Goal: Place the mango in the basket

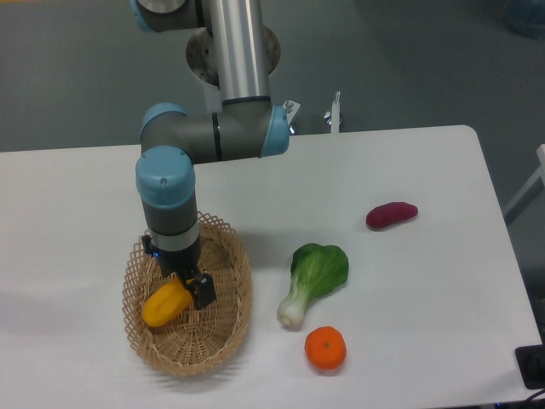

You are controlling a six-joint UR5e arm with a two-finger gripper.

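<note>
The mango [165, 305] is a yellow-orange elongated fruit lying inside the tan wicker basket [223, 336] at the front left of the table. My gripper [189, 288] reaches down into the basket and sits at the mango's upper right end. One dark finger [203, 292] shows beside the fruit; the other is hidden behind it. I cannot tell whether the jaws still clamp the mango or have let go.
A bok choy [313, 279] lies right of the basket. A small round orange [325, 348] sits in front of it. A purple-red sweet potato [391, 215] lies at the right. The arm rises from the basket to the back edge.
</note>
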